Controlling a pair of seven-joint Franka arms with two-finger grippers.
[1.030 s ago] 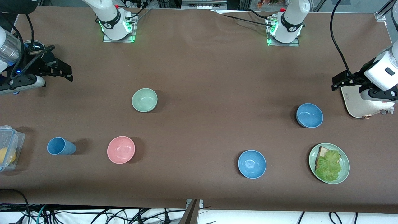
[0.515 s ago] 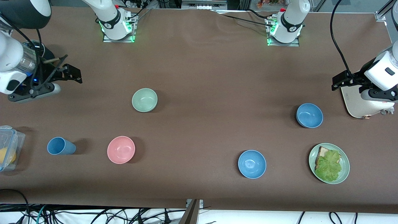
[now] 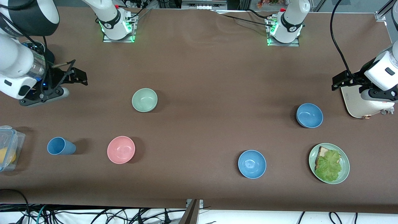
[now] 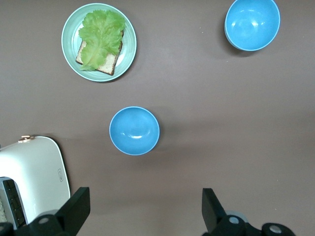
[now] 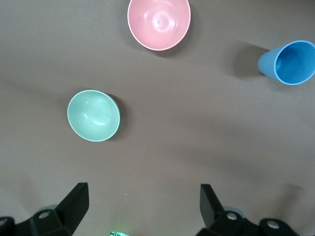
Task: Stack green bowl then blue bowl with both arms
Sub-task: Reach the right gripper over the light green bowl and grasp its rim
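Observation:
The green bowl (image 3: 144,100) stands upright toward the right arm's end; it also shows in the right wrist view (image 5: 93,115). The blue bowl (image 3: 309,115), the duller one, stands beside the toaster; it also shows in the left wrist view (image 4: 134,131). My right gripper (image 3: 81,77) is open and empty, up over bare table, apart from the green bowl, toward the right arm's end; the right wrist view (image 5: 143,189) shows it too. My left gripper (image 3: 338,81) is open and empty over the toaster's edge, and waits; the left wrist view (image 4: 146,194) shows it too.
A brighter blue bowl (image 3: 252,164) and a green plate (image 3: 344,174) with bread and lettuce lie nearer the front camera. A white toaster (image 3: 357,104) stands at the left arm's end. A pink bowl (image 3: 121,149), a blue cup (image 3: 60,146) and a clear box (image 3: 9,146) lie at the right arm's end.
My right gripper has moved toward the green bowl, away from the table's end. The left arm and all the bowls have not moved.

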